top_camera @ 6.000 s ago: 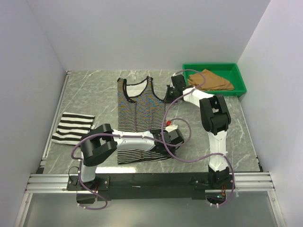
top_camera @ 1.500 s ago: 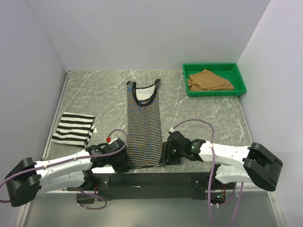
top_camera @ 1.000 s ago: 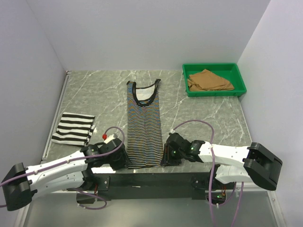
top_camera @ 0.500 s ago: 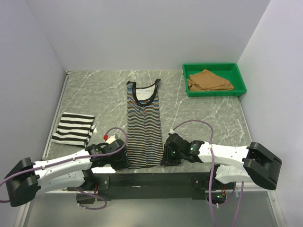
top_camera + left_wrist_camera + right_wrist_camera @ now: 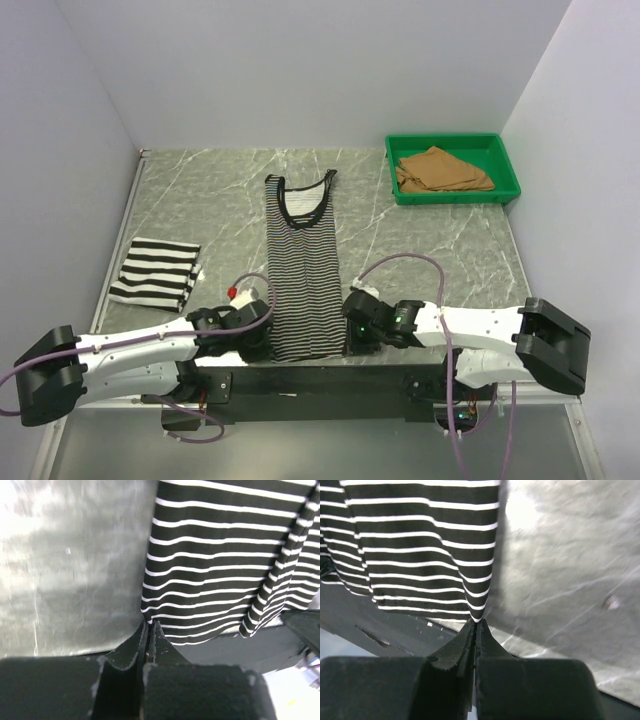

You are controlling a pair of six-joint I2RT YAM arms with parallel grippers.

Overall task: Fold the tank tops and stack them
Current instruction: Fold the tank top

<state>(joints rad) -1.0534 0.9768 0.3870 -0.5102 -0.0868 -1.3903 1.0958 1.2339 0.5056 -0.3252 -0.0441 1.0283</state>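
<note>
The thin-striped tank top [image 5: 302,275], folded lengthwise into a narrow black-and-white band with its black-trimmed neckline at the far end, lies flat on the desk [image 5: 430,250] left of the green tray [image 5: 505,165], its hem well nearer than the tray. The left fingers [image 5: 144,636] are pinched tight on the hem's left corner, the right fingers [image 5: 470,634] on its right corner. The wide-striped tank top [image 5: 155,270] sits folded far left of the tray; the tan tank top [image 5: 440,168] lies rumpled inside it

Thin-striped tank top [image 5: 225,555] cropped by both wrist views' edges.
</note>
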